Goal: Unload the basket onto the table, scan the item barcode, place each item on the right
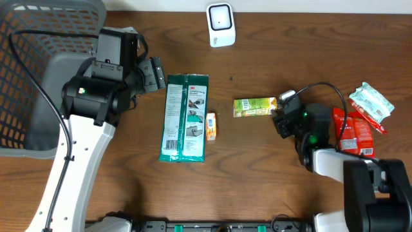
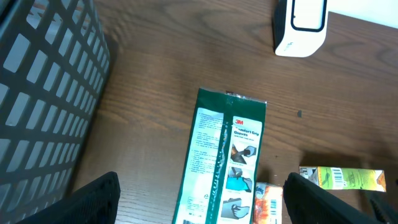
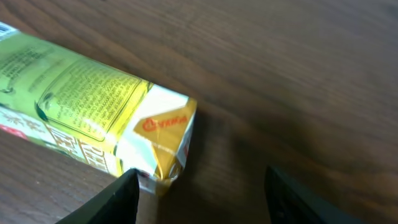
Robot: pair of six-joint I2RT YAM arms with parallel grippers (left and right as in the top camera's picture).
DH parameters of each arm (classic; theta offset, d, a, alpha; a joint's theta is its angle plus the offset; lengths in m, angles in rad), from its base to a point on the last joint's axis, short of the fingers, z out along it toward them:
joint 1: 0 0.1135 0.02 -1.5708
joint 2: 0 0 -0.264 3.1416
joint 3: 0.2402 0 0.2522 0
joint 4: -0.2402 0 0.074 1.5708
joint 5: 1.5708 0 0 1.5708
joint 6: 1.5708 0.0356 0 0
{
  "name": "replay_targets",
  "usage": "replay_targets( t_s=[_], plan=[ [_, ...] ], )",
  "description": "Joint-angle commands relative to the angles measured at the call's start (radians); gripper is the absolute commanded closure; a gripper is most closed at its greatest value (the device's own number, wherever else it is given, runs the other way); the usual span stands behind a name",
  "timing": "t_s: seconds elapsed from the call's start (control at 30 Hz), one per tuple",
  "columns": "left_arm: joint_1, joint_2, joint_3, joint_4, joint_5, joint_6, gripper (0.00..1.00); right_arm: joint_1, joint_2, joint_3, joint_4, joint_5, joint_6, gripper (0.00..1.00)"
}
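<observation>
- Right gripper [image 3: 202, 186]: jaws stand partly apart with nothing clamped. I judge the step in hand to be the approach to pick up the item, with no grasp made yet.
- Yellow-green carton [image 3: 93, 118]: I take this as the item to scan. It lies flat on the tabletop [image 3: 298, 74]. Its near end sits just ahead of this gripper, close against one fingertip and off-centre in the gap.
- Next move, in my judgement: centre the jaws over the carton's end, close and lift. Then carry it with its barcode facing the scanner. A barcode shows on the carton's far end in the left wrist view.
- Behind this gripper: red packets [image 1: 353, 132] and a white-green packet [image 1: 371, 102], both untouched.
- Beyond the carton: a small orange box [image 1: 210, 125] touching or just beside a green glove packet [image 1: 185, 117].
- Left gripper [image 2: 200, 186]: jaws wide apart and holding nothing, hovering over the glove packet's end.
- White scanner [image 1: 221, 24]: upright at the tabletop's far edge, well away from both grippers.
- Grey mesh basket [image 1: 38, 64]: to the left of the left gripper. I see nothing in its visible part; the left arm hides the rest.
</observation>
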State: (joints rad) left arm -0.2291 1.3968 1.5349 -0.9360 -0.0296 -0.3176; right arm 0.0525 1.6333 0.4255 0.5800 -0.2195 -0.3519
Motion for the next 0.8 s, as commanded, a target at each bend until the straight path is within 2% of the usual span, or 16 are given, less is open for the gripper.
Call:
replay_targets(
  t_s=[0.0,0.23,0.53,0.63,0.77],
  plan=[
    [0.005,0.004,0.006,-0.002,-0.005,-0.002,0.16,-0.008,0.059,-0.002,0.051,0.002,-0.009,0.37],
    [0.005,0.004,0.006,-0.002,-0.005,-0.002,0.16,-0.036,0.142,0.001,0.272,0.002,0.001,0.38],
    [0.005,0.004,0.006,-0.002,-0.005,-0.002,0.15,-0.086,0.142,0.021,0.300,-0.100,0.034,0.35],
    [0.005,0.004,0.006,-0.002,-0.005,-0.002,0.16,-0.109,0.140,0.021,0.315,-0.113,0.085,0.31],
    [0.005,0.004,0.006,-0.002,-0.005,-0.002,0.15,-0.172,0.138,0.026,0.315,-0.343,0.140,0.34]
  ],
)
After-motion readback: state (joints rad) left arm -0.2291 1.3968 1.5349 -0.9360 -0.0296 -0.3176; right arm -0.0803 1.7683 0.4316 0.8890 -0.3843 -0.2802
